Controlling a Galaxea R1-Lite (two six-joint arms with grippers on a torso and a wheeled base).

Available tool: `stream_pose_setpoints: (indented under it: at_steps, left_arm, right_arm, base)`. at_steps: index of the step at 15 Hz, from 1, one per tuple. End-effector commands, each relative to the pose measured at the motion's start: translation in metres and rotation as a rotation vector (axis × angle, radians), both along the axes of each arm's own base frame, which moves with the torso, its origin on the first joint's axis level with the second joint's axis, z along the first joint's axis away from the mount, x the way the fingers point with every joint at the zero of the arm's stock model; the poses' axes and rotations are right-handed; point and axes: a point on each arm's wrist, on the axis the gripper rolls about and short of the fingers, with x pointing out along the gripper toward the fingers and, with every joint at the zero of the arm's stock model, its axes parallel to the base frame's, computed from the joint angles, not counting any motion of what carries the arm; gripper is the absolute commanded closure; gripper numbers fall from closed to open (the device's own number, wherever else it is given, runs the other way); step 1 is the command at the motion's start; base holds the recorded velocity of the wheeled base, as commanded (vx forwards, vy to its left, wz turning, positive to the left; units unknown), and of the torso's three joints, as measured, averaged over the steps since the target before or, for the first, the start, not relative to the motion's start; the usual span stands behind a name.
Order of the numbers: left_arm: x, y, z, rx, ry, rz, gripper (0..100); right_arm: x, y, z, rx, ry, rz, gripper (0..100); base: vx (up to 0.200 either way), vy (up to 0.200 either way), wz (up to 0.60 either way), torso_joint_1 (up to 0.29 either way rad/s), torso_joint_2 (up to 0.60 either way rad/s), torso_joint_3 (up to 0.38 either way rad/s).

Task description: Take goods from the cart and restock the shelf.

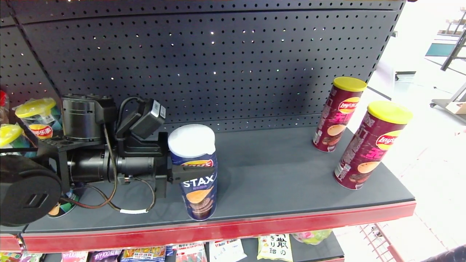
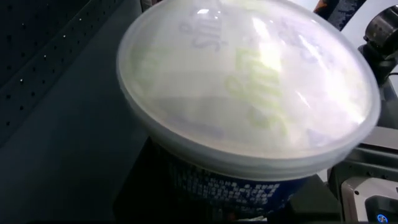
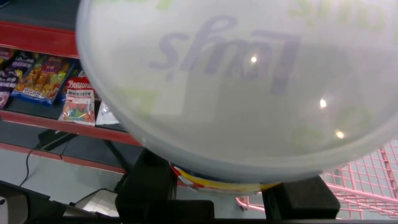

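Note:
A blue chip can (image 1: 196, 182) with a white lid stands upright near the front edge of the dark shelf (image 1: 284, 174), left of its middle. My left gripper (image 1: 194, 168) comes in from the left and is shut on the can's upper part; the left wrist view looks down on its lid (image 2: 249, 87). Two maroon chip cans with yellow lids (image 1: 336, 114) (image 1: 369, 147) stand at the shelf's right end. My right gripper (image 3: 224, 202) is shut on another chip can, whose clear lid (image 3: 242, 81) is close to the camera.
Yellow-lidded cans (image 1: 34, 109) stand at the far left behind my left arm. A pegboard wall (image 1: 218, 65) backs the shelf. Snack bags (image 1: 225, 249) lie on the lower shelf. Pink cart wire (image 3: 367, 180) is below the right gripper. Bare shelf lies between the blue and maroon cans.

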Motion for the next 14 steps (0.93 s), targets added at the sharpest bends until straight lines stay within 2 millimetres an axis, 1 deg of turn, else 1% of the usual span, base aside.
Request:
stream_pose_setpoints:
  at_steps: [1, 5, 10, 14]
  left_arm:
    - [0.0, 0.001, -0.002, 0.001, 0.009, -0.007, 100]
    - [0.0, 0.005, -0.002, -0.011, 0.014, -0.033, 100]
    - [-0.006, 0.007, -0.012, -0.007, 0.048, -0.038, 100]
    - [-0.005, 0.008, -0.012, -0.018, 0.057, -0.061, 100]
  right_arm:
    - [0.0, 0.0, 0.0, 0.0, 0.0, 0.001, 100]
    - [0.0, 0.0, 0.001, -0.002, 0.0, 0.0, 100]
    - [0.001, 0.0, 0.003, -0.001, 0.0, -0.001, 100]
    - [0.001, 0.0, 0.003, -0.002, 0.0, 0.0, 100]
  base:
    - [0.0, 0.0, 0.0, 0.0, 0.0, 0.0]
    - [0.0, 0.0, 0.0, 0.0, 0.0, 0.0]
    - [0.0, 0.0, 0.0, 0.0, 0.0, 0.0]
    - [0.0, 0.0, 0.0, 0.0, 0.0, 0.0]
